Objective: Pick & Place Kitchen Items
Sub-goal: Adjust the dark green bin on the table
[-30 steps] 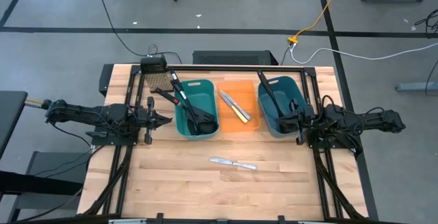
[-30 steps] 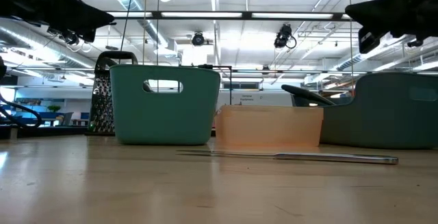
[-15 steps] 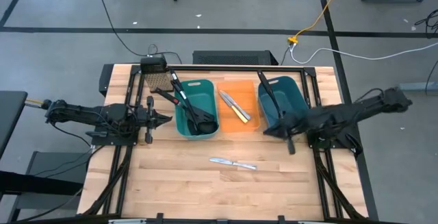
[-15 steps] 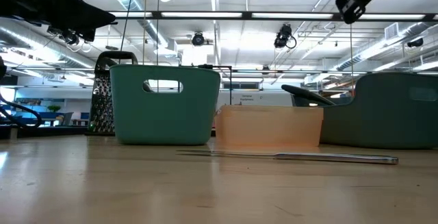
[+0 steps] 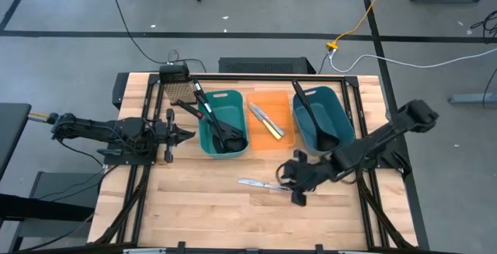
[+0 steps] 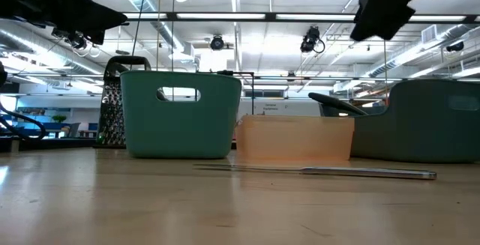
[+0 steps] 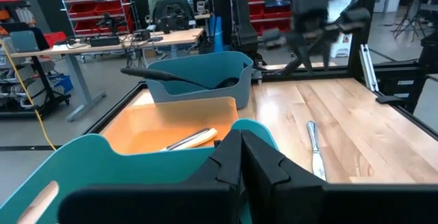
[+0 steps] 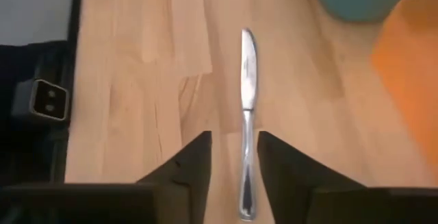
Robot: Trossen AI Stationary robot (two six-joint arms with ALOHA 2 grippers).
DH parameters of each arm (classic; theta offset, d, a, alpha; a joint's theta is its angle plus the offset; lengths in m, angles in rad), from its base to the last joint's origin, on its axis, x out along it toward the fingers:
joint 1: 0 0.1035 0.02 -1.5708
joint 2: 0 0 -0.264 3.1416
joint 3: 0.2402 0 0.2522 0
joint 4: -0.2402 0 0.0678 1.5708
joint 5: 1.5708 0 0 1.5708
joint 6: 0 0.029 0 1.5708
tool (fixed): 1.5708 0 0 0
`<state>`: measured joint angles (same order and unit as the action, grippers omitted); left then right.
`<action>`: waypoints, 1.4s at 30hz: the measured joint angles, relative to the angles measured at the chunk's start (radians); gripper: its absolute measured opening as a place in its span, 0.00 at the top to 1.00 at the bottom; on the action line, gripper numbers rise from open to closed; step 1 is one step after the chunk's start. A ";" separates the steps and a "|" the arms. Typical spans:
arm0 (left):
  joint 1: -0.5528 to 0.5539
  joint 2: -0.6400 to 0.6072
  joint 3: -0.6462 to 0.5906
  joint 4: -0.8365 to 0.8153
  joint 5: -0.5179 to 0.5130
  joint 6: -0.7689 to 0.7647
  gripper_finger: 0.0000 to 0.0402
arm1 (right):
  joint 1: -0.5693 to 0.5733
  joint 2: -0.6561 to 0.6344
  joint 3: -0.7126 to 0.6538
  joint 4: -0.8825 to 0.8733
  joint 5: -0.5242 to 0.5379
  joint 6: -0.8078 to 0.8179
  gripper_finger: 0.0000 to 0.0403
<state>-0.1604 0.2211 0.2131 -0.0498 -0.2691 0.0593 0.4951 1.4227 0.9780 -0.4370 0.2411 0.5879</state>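
Your right gripper [image 5: 289, 178] has swung from the right teal bin [image 5: 321, 118] toward six o'clock, over the table [image 5: 194, 200]; its fingers, shut before, now stand parted and empty above the silver knife [image 5: 263, 184] — the knife hasn't moved, lies flat, long axis nine-to-three; left gripper [image 5: 186, 136] unchanged, closed, holding nothing.

high: straight down, whole table [image 5: 194, 200] | low: table height, level, toward room | wrists: forward, close | shared: silver knife [image 5: 264, 184] at frame centre, orange bin [image 5: 272, 141]
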 joint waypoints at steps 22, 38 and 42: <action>0.000 0.000 0.000 0.002 0.000 -0.004 0.98 | 0.071 0.327 0.035 -0.030 0.039 0.160 0.58; 0.000 0.001 0.000 0.050 0.000 0.012 0.99 | 0.080 0.397 0.029 -0.098 0.046 0.191 0.62; 0.000 0.001 0.000 0.118 0.000 0.001 0.98 | 0.081 0.397 0.029 -0.095 0.046 0.189 0.65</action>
<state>-0.1604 0.2225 0.2131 0.0678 -0.2692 0.0603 0.5758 1.8198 1.0065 -0.5320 0.2874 0.7771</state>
